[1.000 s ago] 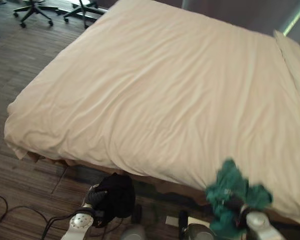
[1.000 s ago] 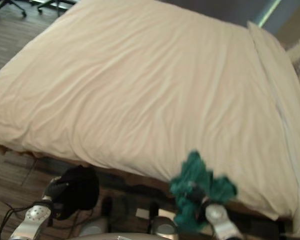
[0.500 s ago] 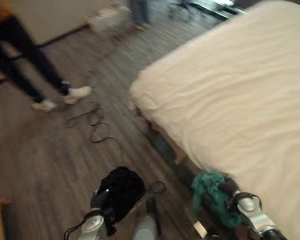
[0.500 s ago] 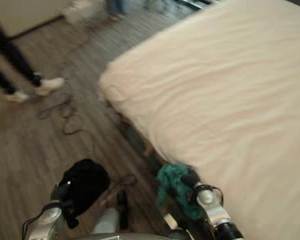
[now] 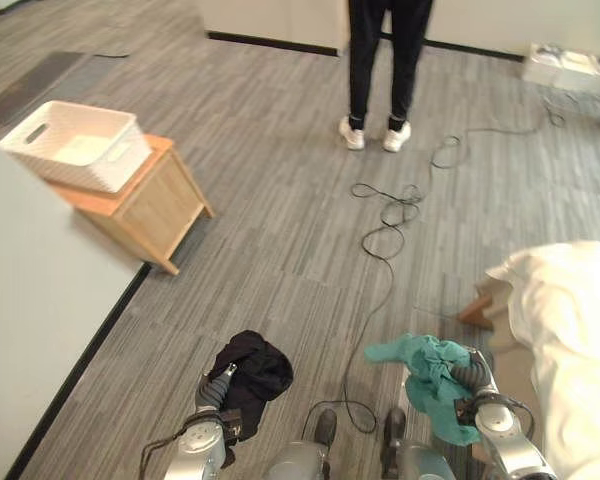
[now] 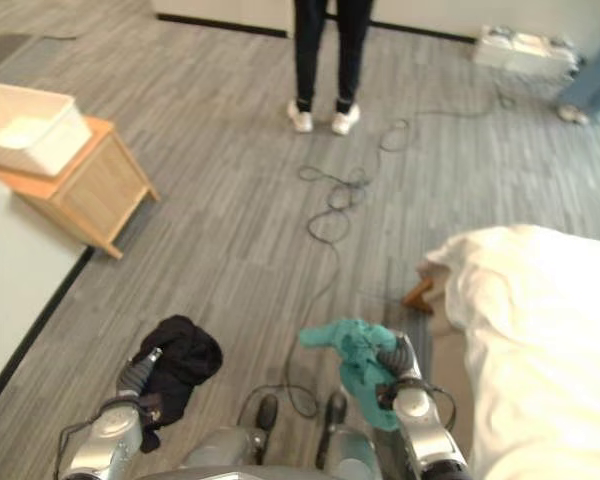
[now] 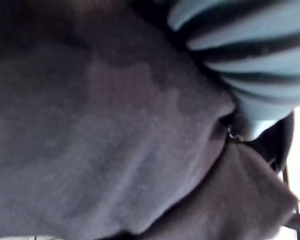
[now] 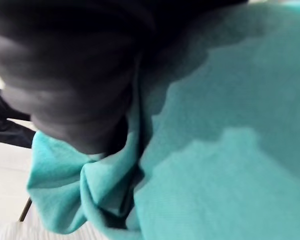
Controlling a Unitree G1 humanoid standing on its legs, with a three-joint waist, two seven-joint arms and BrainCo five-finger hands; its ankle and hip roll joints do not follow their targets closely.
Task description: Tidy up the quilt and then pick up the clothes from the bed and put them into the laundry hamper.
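My left hand (image 5: 216, 386) is shut on a black garment (image 5: 253, 364), bunched low at the left over the floor; its wrist view shows dark cloth (image 7: 105, 140) pressed close. A teal garment (image 5: 428, 372) drapes from my right hand (image 5: 474, 383), which is shut on it; teal folds (image 8: 215, 160) crowd that wrist view. The white laundry hamper (image 5: 75, 145) sits on a low wooden stand (image 5: 152, 203) at the far left. At the right edge lies the bed corner with the cream quilt (image 5: 570, 320) rumpled over it.
A person in dark trousers and white shoes (image 5: 378, 60) stands at the far middle. A black cable (image 5: 388, 215) snakes across the grey plank floor between the person and me. A pale wall panel (image 5: 25, 300) rises at the left. A white box (image 5: 570, 65) sits far right.
The camera has swung left, away from the bed toward the open floor, bringing the hamper and the standing person into view. Both hands still hold their garments.
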